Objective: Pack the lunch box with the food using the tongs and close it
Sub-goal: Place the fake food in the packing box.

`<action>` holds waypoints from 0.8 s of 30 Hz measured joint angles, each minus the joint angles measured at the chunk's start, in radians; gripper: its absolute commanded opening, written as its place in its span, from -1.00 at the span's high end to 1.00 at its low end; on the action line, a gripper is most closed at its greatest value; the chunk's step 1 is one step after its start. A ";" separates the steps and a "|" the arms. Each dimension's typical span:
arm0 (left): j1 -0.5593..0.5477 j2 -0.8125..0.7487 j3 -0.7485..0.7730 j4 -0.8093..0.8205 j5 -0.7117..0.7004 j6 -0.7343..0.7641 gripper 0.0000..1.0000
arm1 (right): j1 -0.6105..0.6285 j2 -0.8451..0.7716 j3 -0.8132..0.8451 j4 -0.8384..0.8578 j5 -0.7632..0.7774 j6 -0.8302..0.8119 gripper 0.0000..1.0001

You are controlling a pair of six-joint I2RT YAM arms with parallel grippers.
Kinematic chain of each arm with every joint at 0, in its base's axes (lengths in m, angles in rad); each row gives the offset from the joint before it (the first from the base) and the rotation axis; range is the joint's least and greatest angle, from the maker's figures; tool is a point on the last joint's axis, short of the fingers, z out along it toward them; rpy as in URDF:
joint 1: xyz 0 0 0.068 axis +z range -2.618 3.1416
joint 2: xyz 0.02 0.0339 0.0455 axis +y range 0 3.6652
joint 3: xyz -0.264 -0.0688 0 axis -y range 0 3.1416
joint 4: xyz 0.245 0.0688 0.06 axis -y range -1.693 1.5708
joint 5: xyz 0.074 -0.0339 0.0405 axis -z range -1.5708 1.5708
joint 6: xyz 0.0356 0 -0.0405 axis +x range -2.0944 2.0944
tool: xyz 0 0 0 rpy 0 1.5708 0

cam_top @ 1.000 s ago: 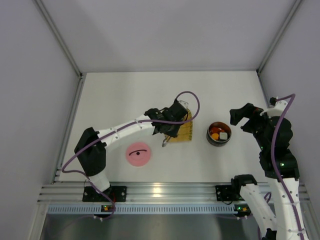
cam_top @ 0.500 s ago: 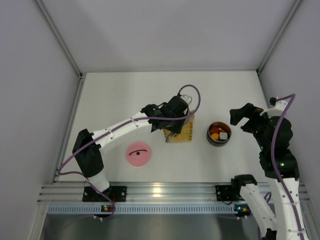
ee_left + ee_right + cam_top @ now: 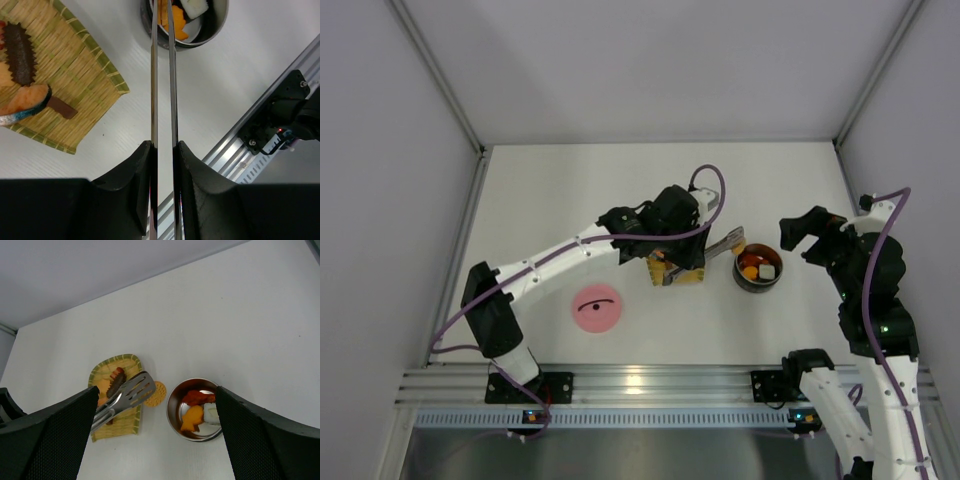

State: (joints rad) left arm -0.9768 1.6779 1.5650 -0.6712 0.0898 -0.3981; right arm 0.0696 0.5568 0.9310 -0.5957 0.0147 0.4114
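Top external, left gripper: clamped on the tongs, over the yellow tray.
Top external, lunch box: just past the tong tips, lidless, food inside.
Top external, pink lid: flat on the table, to the left of that gripper.
Top external, right gripper: spread wide, nothing held, just beside the box.
Left wrist, tongs: pinched narrow between both fingers, reaching straight ahead over the box rim.
Left wrist, food: orange and white pieces in the box; brown and salmon-coloured pieces on the tray, ahead-left.
Right wrist, orange round: at the tong tip, between tray and box; gripped or not, cannot tell.
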 measured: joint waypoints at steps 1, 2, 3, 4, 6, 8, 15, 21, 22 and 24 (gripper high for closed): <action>-0.003 0.000 0.006 0.007 0.014 0.000 0.54 | 0.000 0.000 0.000 0.000 0.000 0.000 -0.96; -0.006 0.000 0.010 0.016 0.027 -0.002 0.54 | 0.000 0.000 0.000 0.000 0.000 0.000 -0.96; -0.009 0.000 0.013 0.024 0.037 -0.004 0.53 | 0.000 0.001 0.000 0.000 0.000 0.000 -0.96; -0.012 0.003 0.019 0.032 0.048 -0.006 0.53 | 0.000 0.001 0.000 0.000 0.000 0.000 -0.96; -0.019 0.012 0.031 0.048 0.064 -0.011 0.53 | 0.000 0.002 0.000 0.000 0.000 0.000 -0.96; -0.025 0.032 0.042 0.069 0.080 -0.017 0.50 | 0.000 0.003 0.000 0.000 0.000 0.000 -0.96; -0.034 0.119 0.051 0.098 0.109 -0.030 0.45 | 0.000 0.003 0.001 -0.001 0.002 -0.002 -0.96; -0.036 0.156 0.053 0.107 0.125 -0.041 0.38 | 0.000 0.002 0.001 -0.001 0.003 -0.005 -0.96; -0.037 0.159 0.055 0.111 0.128 -0.042 0.35 | 0.000 0.002 0.001 -0.001 0.003 -0.005 -0.95; -0.038 0.166 0.057 0.125 0.132 -0.044 0.25 | 0.000 0.002 0.001 -0.001 0.004 -0.008 -0.96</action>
State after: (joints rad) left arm -1.0145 1.8439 1.6218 -0.5465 0.2218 -0.4423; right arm 0.0696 0.5591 0.9318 -0.5968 0.0185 0.4034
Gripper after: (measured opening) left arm 0.343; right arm 0.978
